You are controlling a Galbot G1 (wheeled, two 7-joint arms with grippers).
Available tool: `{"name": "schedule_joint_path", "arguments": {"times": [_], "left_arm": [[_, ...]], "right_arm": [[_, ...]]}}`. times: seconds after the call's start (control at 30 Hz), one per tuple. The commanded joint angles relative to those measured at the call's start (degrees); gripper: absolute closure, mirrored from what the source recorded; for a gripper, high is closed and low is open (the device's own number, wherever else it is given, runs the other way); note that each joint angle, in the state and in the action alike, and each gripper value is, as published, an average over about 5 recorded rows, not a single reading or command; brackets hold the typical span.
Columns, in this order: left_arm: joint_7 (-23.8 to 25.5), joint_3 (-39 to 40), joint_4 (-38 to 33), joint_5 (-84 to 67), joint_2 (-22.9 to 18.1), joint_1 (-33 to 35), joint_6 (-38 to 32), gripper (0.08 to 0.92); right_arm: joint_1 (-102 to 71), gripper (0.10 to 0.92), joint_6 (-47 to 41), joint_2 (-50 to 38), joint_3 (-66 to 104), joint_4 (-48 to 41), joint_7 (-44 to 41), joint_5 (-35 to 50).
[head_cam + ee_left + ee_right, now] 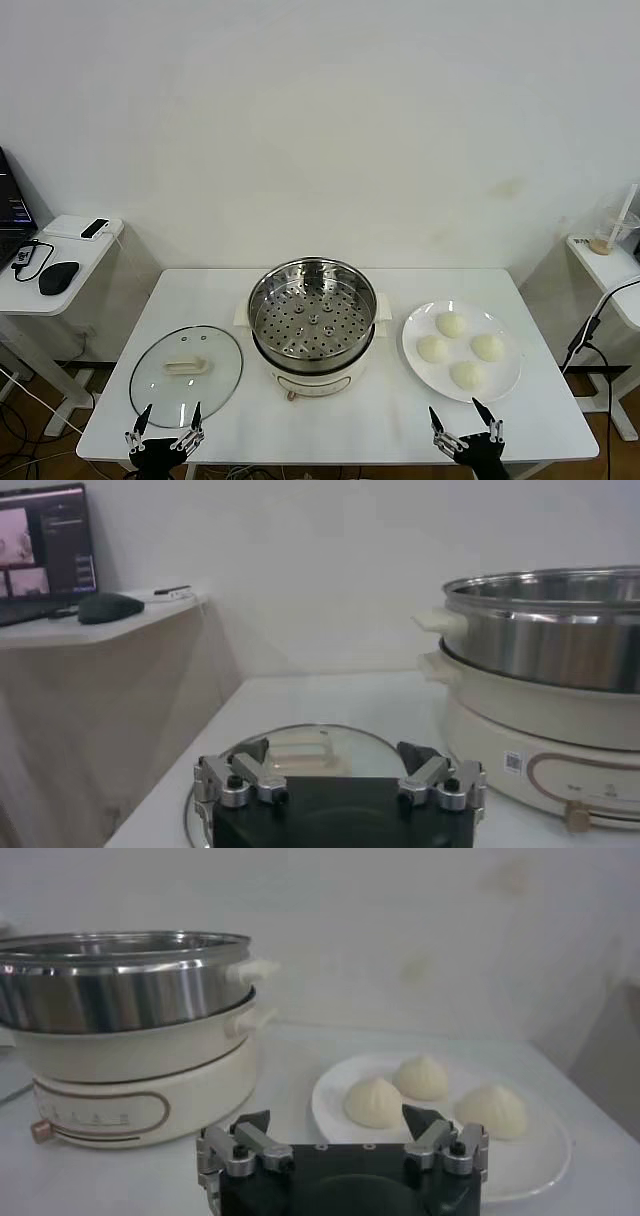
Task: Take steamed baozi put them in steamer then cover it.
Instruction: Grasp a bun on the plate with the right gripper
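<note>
The steamer (312, 325) stands open at the table's middle, its perforated tray bare. Several creamy-white baozi (451, 324) lie on a white plate (420, 358) to its right. The glass cover (186, 366) with its cream handle lies flat on the table to the steamer's left. My left gripper (166, 419) is open and empty at the table's front edge, just before the cover (320, 748). My right gripper (460, 418) is open and empty at the front edge, just before the plate. The right wrist view shows the baozi (374, 1102) beyond the open jaws (335, 1120) and the steamer (130, 1038) beside them.
A side table (60, 262) with a mouse and laptop stands at the far left. A shelf with a cup (612, 232) and a hanging cable (590, 325) is at the right. A white wall lies behind the table.
</note>
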Motion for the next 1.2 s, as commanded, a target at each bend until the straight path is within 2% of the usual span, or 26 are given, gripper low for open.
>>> {"name": "schedule_joint_path", "arguments": {"times": [0.03,0.13,0.37,0.67,0.9,1.2], "left_arm": [[0.82,0.20,-0.86,-0.12,0.57,-0.16,1.55,0.177],[1.53,0.31,-1.34,0.17,0.72,-0.72,2.45,0.177],[8.20,0.23,-2.71,3.03,0.70,-2.61,4.48,0.177],[8.32,-0.39,-1.46,7.71,0.60,-4.08,2.66,0.177],[9.21,-0.67,-1.97,9.27,0.45,-4.61,2.38,0.177],[9.18,-2.10,-1.69,10.10,0.14,-4.81,2.29,0.177]], "right_arm": [[0.89,0.203,-0.20,-0.74,2.17,-0.18,0.14,-2.83],[2.88,0.203,-1.04,-2.49,4.19,-0.47,0.11,-3.73],[11.65,0.203,-6.00,-12.47,10.20,-3.74,-4.15,-10.37],[25.64,0.203,-9.81,-32.43,9.72,-15.21,-18.07,-23.70],[44.00,0.203,-7.63,-45.63,-7.74,-26.63,-27.98,-32.06],[78.77,0.203,-7.00,-51.44,-46.68,-38.30,-42.31,-29.56]]}}
